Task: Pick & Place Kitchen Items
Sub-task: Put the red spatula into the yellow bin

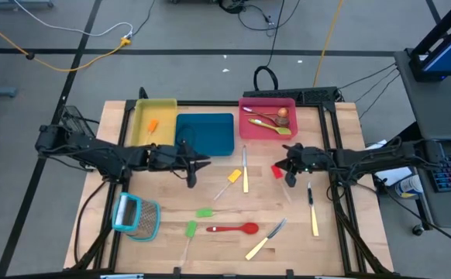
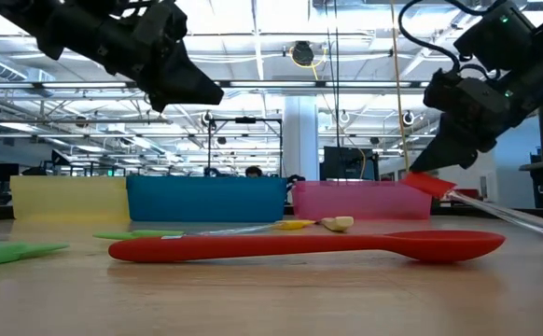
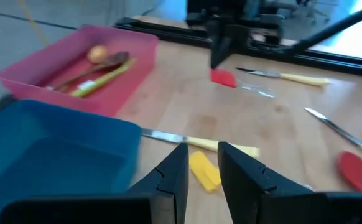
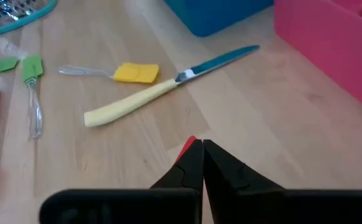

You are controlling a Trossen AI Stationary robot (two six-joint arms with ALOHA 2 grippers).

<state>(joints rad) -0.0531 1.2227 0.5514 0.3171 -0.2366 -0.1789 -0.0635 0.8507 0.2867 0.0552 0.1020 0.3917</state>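
Note:
My right gripper (image 1: 287,167) hangs over the table's middle right, shut on a small red spatula (image 2: 430,184) with a clear handle. My left gripper (image 1: 194,165) hovers in front of the blue tray (image 1: 206,133), open, with nothing between its fingers (image 3: 176,174). Past them a yellow spatula (image 3: 204,171) lies flat beside a cream-handled knife (image 1: 245,172). Two green spatulas (image 1: 197,220), a red spoon (image 1: 233,229) and two more knives (image 1: 266,239) (image 1: 312,209) lie flat on the wood. An orange spatula (image 1: 153,126) lies in the yellow tray (image 1: 154,108). Spoons (image 1: 270,122) lie in the pink tray (image 1: 268,101). My right gripper pinches the red spatula's head (image 4: 187,148) between its two fingertips, coming slanting down from the table's right side. The head is lifted off the wood. The clear handle (image 2: 514,217) slants down away from the fingers. Whether its free end touches the table I cannot tell.
A light-blue-framed grater (image 1: 136,217) lies near the table's front left. The three trays stand in a row along the far edge. Bare wood shows between the two grippers and along the table's near right.

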